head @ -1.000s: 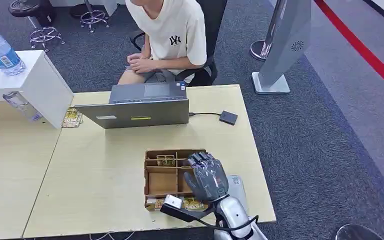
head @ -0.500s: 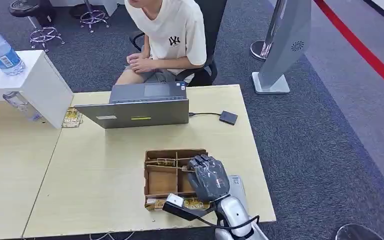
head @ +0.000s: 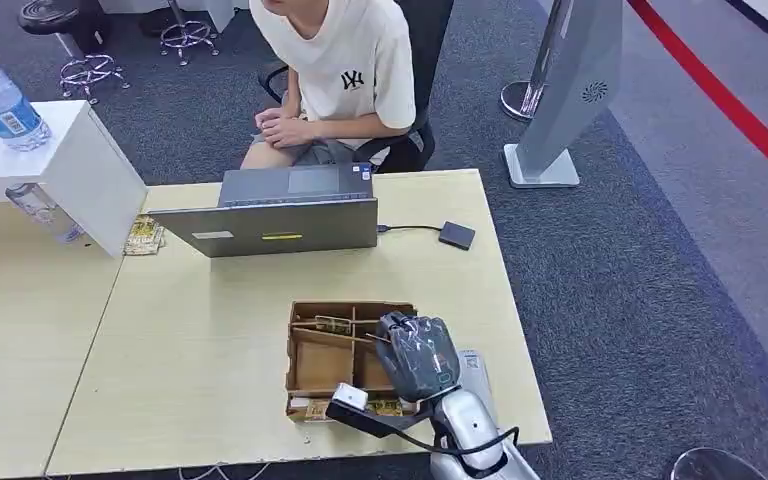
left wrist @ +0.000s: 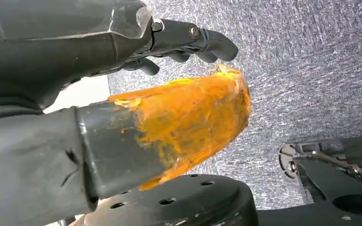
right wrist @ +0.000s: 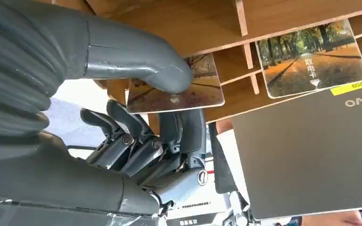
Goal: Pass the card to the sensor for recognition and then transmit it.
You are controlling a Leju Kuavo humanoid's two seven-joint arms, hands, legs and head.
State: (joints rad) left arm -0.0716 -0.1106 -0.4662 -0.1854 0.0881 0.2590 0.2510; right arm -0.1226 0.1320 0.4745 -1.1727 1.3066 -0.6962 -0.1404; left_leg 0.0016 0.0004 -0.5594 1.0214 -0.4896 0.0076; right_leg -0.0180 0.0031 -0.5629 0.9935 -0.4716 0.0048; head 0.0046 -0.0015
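Observation:
My right hand (head: 418,352) is over the right side of the brown cardboard divider box (head: 305,365) near the table's front edge. In the right wrist view its thumb (right wrist: 169,75) presses on the face of a card with an autumn-tree picture (right wrist: 202,94). The dark fingers (right wrist: 179,132) curl under the card's edge, so the card is pinched. A second card of the same kind (right wrist: 311,59) lies in a back compartment (head: 332,324). The small black sensor (head: 457,235) sits on its cable right of the laptop. My left hand (left wrist: 188,42) hangs over the carpet, empty with its fingers apart.
An open grey laptop (head: 280,215) stands at the table's back, with a seated person (head: 345,80) behind it. At the left are a white box (head: 80,170) with a water bottle (head: 0,100) and a stack of cards (head: 144,235). A grey pad (head: 473,370) lies under my right wrist.
My right hand has stayed in about the same place over the box and its fingers have closed a little on the card. The box has shifted slightly.

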